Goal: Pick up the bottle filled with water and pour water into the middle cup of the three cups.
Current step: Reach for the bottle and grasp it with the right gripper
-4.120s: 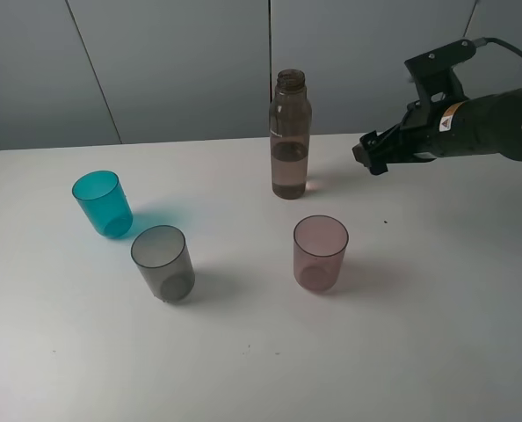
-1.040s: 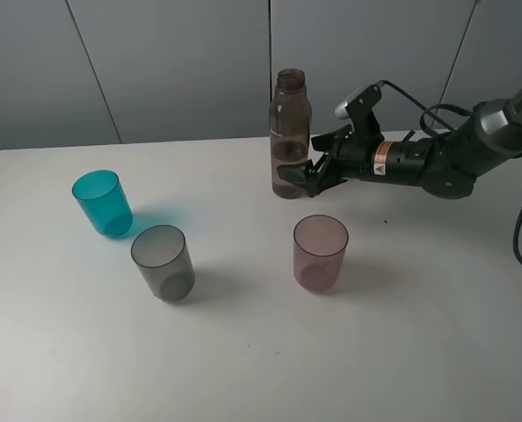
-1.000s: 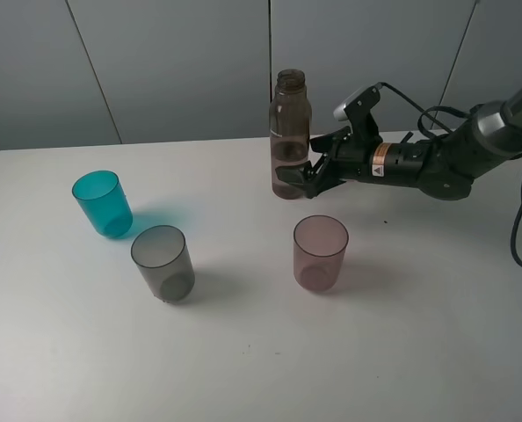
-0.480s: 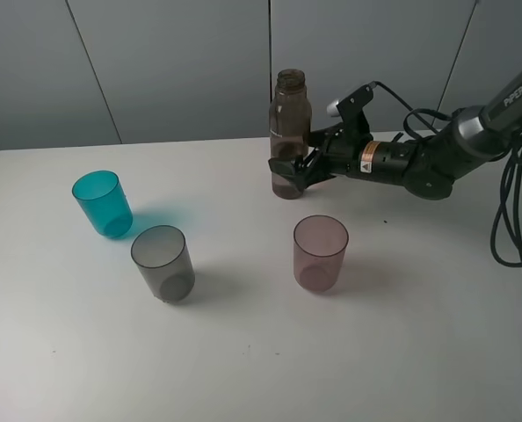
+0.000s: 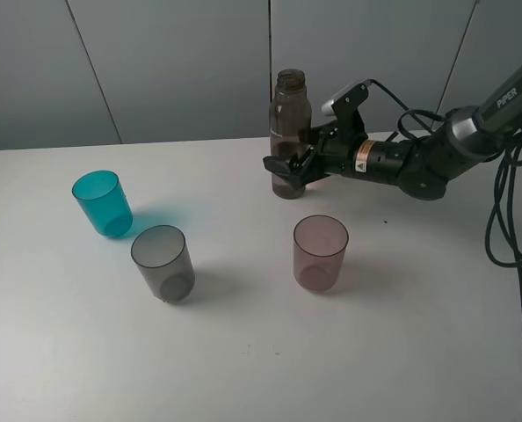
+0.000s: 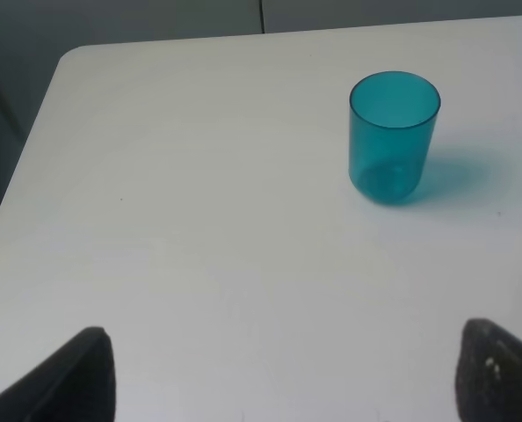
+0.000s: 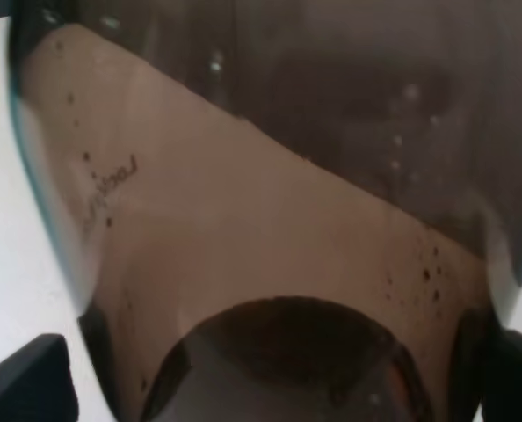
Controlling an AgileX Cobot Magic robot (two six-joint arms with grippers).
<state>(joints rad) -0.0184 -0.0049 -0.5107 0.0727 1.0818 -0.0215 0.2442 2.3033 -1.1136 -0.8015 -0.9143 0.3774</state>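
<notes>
Three cups stand upright and apart on the white table (image 5: pixel 243 352), one of each colour: one teal-blue cup (image 5: pixel 101 202) at the left, one smoky-grey middle cup (image 5: pixel 163 262) just in front of and to the right of it, and one pink-mauve cup (image 5: pixel 320 253) further right, well apart from the grey one. All three look empty.

One bottle (image 5: pixel 289 132), smoky-brown and uncapped, stands upright at the back of the table behind the pink-mauve cup. Liquid fills its lower part.

Two grippers:
- The right gripper (image 5: pixel 289 165) reaches in from the right at the height of the bottle's lower body. Its jaws are spread with the bottle between them, one finger passing in front. In the right wrist view the bottle (image 7: pixel 270 220) fills the gap between the finger tips. Contact cannot be confirmed.
- The left gripper (image 6: pixel 279 378) hangs above bare table with its jaws spread wide, holding nothing. The teal-blue cup (image 6: pixel 393 136) stands ahead of it.
</notes>
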